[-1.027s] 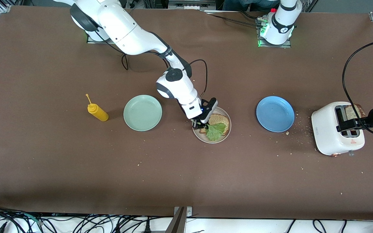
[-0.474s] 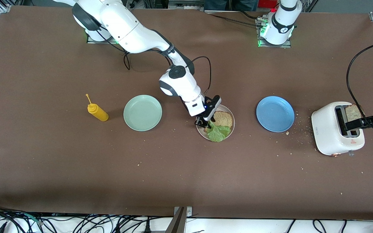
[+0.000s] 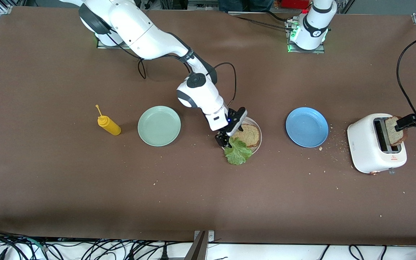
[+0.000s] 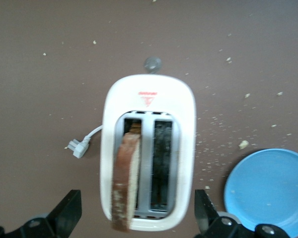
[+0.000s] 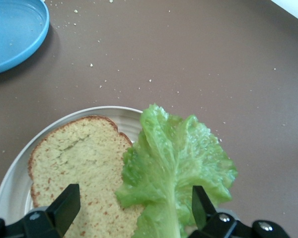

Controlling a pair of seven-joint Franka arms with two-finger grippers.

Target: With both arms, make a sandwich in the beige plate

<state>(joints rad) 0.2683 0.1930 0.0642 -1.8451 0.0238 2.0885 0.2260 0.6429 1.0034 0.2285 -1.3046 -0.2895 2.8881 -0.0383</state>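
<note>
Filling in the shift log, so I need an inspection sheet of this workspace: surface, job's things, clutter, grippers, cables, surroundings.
Surface: brown table, crumbs scattered, thickest between blue plate and toaster.
Job's things: one toast slice on beige plate; lettuce leaf hanging over its rim; second slice in toaster.
Clutter: yellow squeeze bottle, mint-green plate, blue plate.
Grippers: right gripper at the plate, open, lettuce released; left gripper open and empty.
Cables: toaster plug lying unplugged; tangle along the front edge.
Surroundings: part of a person behind the table; metal frame rails at its corners.
</note>
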